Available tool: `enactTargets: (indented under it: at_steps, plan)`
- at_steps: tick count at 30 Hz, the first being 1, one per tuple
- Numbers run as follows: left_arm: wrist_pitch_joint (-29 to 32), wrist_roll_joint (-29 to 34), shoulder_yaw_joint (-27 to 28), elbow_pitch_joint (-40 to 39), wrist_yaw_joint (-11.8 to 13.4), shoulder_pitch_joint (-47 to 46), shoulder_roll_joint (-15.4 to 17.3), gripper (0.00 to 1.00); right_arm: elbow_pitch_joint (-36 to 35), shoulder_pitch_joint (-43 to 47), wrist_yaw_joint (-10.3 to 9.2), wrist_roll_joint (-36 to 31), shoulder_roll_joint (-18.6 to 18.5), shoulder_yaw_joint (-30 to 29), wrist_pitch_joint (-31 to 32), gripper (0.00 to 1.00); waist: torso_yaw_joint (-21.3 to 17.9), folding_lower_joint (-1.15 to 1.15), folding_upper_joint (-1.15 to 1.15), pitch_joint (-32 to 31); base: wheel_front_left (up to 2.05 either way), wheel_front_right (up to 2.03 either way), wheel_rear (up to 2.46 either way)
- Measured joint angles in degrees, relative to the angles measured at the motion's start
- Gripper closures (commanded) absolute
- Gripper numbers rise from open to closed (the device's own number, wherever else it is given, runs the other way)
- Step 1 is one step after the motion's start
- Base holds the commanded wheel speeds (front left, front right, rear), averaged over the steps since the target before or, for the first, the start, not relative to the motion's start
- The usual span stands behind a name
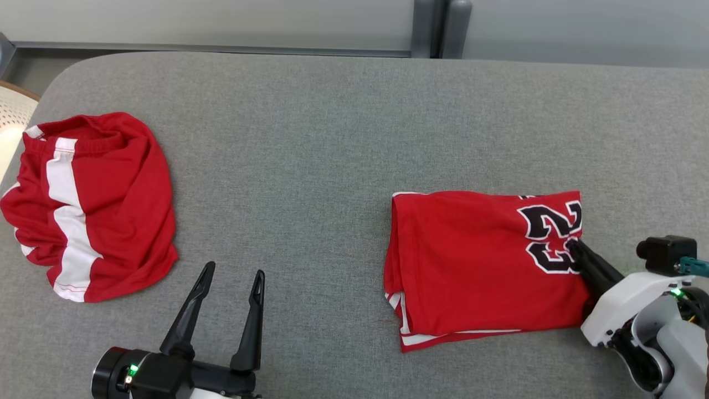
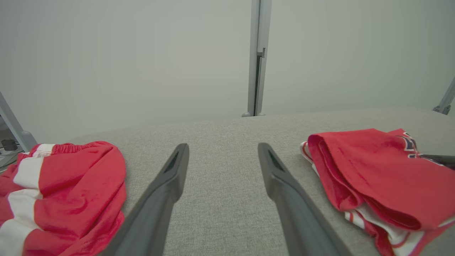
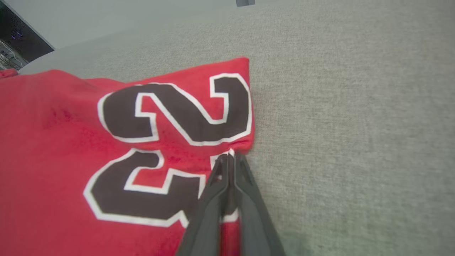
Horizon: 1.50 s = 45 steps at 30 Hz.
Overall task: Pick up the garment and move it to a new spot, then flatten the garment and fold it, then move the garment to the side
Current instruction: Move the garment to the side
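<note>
Folded red jersey [image 1: 476,266] lies on the right half of the grey padded table [image 1: 332,138], nearer the front edge. Right gripper [image 1: 572,245] is pressed together, pinching the jersey's right edge beside the number. Left gripper [image 1: 234,270] is spread and holds nothing, at the front edge. Red-and-white shorts [image 1: 88,205] sit at the left edge. Bare cloth runs between the garments and back to the far edge.

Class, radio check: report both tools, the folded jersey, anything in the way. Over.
Status: left tool open, idle; right tool shut on folded jersey edge; red shorts apart at left, nothing blocking.
</note>
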Motion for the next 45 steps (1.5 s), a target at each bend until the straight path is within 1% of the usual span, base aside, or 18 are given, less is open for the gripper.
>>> enactTargets:
  at_steps: [6, 10, 12, 17, 22, 29, 36, 39, 40, 41, 43, 44, 45]
  plan:
    - [0.0, -0.1, 0.6, -0.1, -0.3, -1.2, 0.0, 0.0, 0.7, -4.9, 0.0, -0.3, -1.4, 0.2, -4.7, 1.0, -0.8, 0.0, 0.0, 1.7, 0.0, 0.0, 0.0]
    - [0.0, 0.1, 0.5, -0.5, -1.1, -2.5, 0.0, 0.0, 3.8, -10.0, 0.0, -1.6, -2.0, -1.0, -5.7, 1.0, -1.5, 0.0, 0.0, 3.4, 0.0, 0.0, 0.0]
    - [0.0, 0.3, 0.5, -0.8, -1.6, -3.2, 0.0, 0.0, 5.6, -13.1, 0.0, -2.8, -2.9, -2.0, -5.7, 1.0, -1.8, 0.0, 0.0, 4.5, 0.0, 0.0, 0.0]
    - [0.0, 0.6, 0.8, -2.4, -2.5, -5.7, 0.0, 0.0, 9.4, -19.4, 0.0, -6.4, -6.5, -5.4, -5.3, 1.0, -2.6, 0.0, 0.0, 8.2, 0.0, 0.0, 0.0]
    - [0.0, 0.5, 1.4, -5.2, -3.5, -9.0, 0.1, 0.0, 10.7, -24.0, 0.0, -10.3, -13.2, -10.4, -3.9, 1.0, -3.3, 0.01, 0.0, 13.0, 0.0, 0.0, 0.0]
    - [0.0, 0.5, 1.2, -7.5, -4.1, -12.9, 0.9, 0.0, 8.3, -25.7, 0.0, -15.3, -19.7, -17.6, -1.3, 1.0, -4.5, 0.01, 0.0, 19.7, 0.0, 0.0, 0.0]
    - [0.0, 0.5, -0.2, -8.9, -4.5, -15.2, 2.2, 0.0, 4.0, -24.0, 0.0, -20.4, -24.4, -27.5, 1.5, 1.0, -5.5, 0.01, 0.0, 23.8, 0.0, 0.0, 0.0]
    - [0.0, 0.4, -0.5, -9.2, -4.5, -15.4, 2.9, 0.0, 1.6, -23.3, 0.0, -23.5, -25.4, -32.0, 3.3, 1.0, -5.6, 0.0, 0.0, 24.6, 0.0, 0.0, 0.0]
    - [0.0, 0.4, -0.5, -9.2, -4.5, -15.4, 2.9, 0.0, 1.6, -23.3, 0.0, -23.5, -25.4, -32.0, 3.3, 1.0, -5.6, 0.0, 0.0, 24.6, 0.0, 0.0, 0.0]
    - [0.0, 0.4, -0.8, -9.2, -4.5, -15.7, 3.4, 0.0, -0.9, -22.3, -0.03, -25.4, -26.1, -33.7, 5.6, 1.0, -5.6, 0.01, 0.0, 24.8, 0.0, 0.0, 0.0]
    - [0.0, 0.2, -1.0, -9.2, -4.5, -16.1, 3.6, 0.0, -3.2, -21.9, 0.05, -27.3, -25.5, -36.6, 7.6, 1.0, -5.5, 0.01, 0.0, 25.1, 0.0, 0.0, 0.0]
    - [0.0, 0.1, -1.2, -9.2, -4.5, -16.1, 3.7, 0.0, -4.6, -21.7, 0.05, -29.4, -25.4, -37.7, 8.8, 1.0, -5.4, 0.01, 0.0, 25.2, 0.0, 0.0, 0.0]
    - [0.0, 0.1, -1.2, -9.2, -4.5, -16.1, 3.7, 0.0, -4.6, -21.7, 0.05, -29.4, -25.4, -37.7, 8.8, 1.0, -5.4, 0.01, 0.0, 25.2, 0.0, 0.0, 0.0]
